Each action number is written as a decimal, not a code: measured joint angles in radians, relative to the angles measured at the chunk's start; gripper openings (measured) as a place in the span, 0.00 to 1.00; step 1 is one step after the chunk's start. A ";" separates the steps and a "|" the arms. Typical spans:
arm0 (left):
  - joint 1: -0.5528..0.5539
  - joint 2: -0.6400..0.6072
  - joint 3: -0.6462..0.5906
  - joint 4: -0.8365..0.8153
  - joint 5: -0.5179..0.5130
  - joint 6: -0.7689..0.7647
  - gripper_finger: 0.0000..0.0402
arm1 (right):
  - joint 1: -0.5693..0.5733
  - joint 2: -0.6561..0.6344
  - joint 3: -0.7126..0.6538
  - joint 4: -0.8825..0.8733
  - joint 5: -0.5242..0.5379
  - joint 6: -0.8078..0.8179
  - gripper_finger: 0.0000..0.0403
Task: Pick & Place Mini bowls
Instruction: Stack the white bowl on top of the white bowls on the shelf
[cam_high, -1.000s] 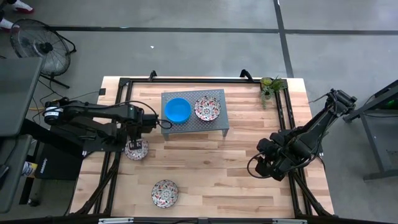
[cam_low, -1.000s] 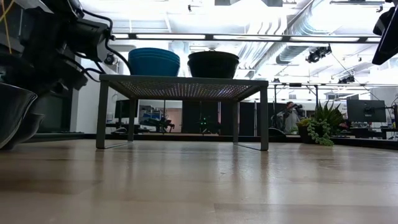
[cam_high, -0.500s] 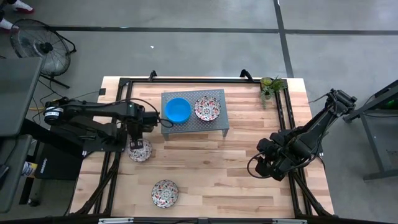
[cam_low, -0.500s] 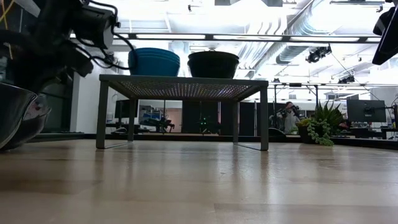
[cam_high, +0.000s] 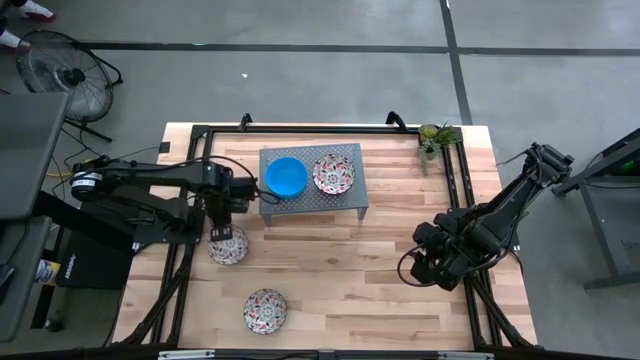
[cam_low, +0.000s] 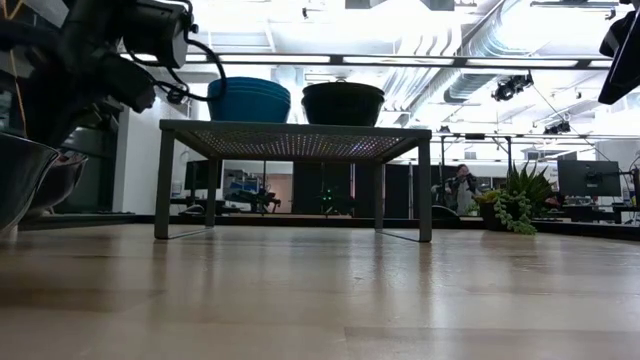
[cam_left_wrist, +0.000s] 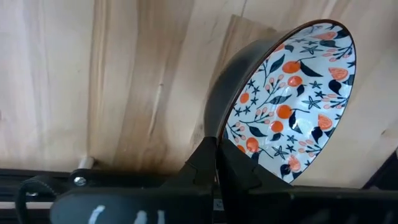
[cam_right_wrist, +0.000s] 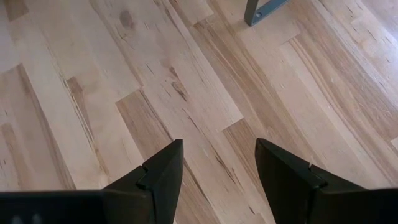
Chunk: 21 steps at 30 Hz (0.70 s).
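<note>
Gripping a floral bowl (cam_high: 227, 246) by its rim, left gripper (cam_high: 224, 236) sits clamped to the left of the grey stand (cam_high: 345, 197)'s left end and a little nearer the front; right gripper (cam_right_wrist: 217, 171), fingers apart, waits far right.

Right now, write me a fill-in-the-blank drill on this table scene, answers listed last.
1. The left gripper is shut on the rim of a ___ bowl.
2. The grey stand carries ___ stacks of bowls.
3. The right gripper hangs ___ over bare wood.
4. The stack nearer the left arm is ___.

Answers: floral; two; open; blue
</note>
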 joint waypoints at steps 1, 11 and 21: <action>0.000 0.000 0.000 0.002 0.007 -0.001 0.00 | 0.000 0.000 0.000 0.000 0.000 0.000 0.47; 0.000 0.000 0.000 0.035 0.055 -0.010 0.00 | 0.000 0.000 0.000 0.000 0.000 -0.003 0.47; 0.000 0.000 0.002 0.057 0.096 -0.022 0.00 | 0.000 0.000 0.000 0.000 -0.001 -0.003 0.47</action>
